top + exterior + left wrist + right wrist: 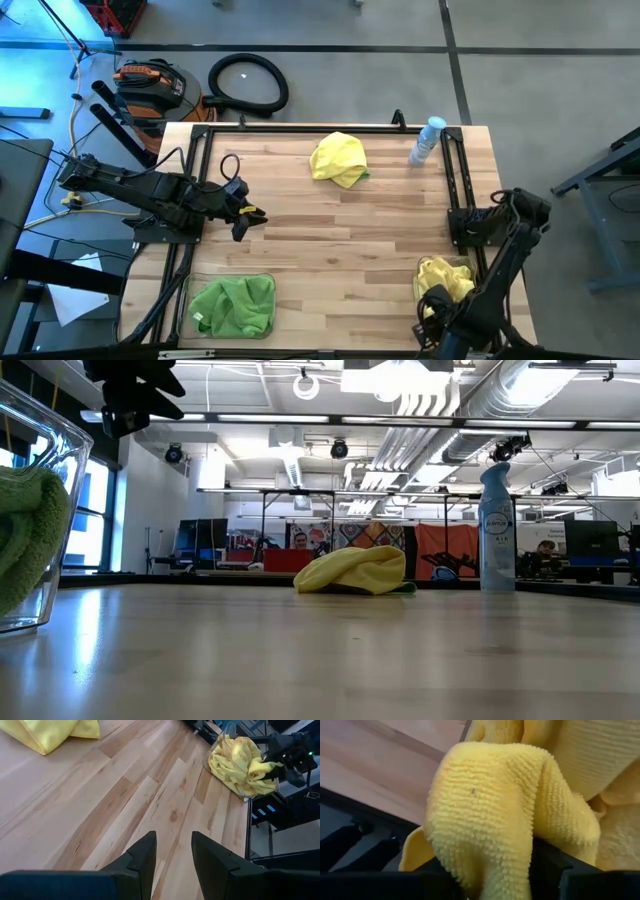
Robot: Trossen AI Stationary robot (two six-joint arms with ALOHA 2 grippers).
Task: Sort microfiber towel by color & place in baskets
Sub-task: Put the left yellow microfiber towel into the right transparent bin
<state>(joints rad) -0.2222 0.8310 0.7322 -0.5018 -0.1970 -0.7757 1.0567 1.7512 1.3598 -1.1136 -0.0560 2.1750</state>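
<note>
Cloth this soft and light should bunch and sag, so we would pinch a raised fold of the loose yellow towel (339, 158) mid-table. Our right wrist view shows the right gripper (495, 870) clamped on yellow towel (490, 815) over its basket (432, 266); the left gripper (172, 857) hangs apart, empty.

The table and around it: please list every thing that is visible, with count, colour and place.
Yellow towels: one heap, table's far middle; green shows at its edge.
Yellow towels in basket: several, bright yellow, near right corner.
Green towels: lime green, in the near left basket.
Baskets: two, clear plastic, near left and near right corners.
Spray bottle: one, clear with blue cap, far right.
Hose: one, black, coiled on the floor beyond the table.
Left gripper: open, empty, above the table's left side.
Right gripper: shut on a yellow towel at the right basket.
</note>
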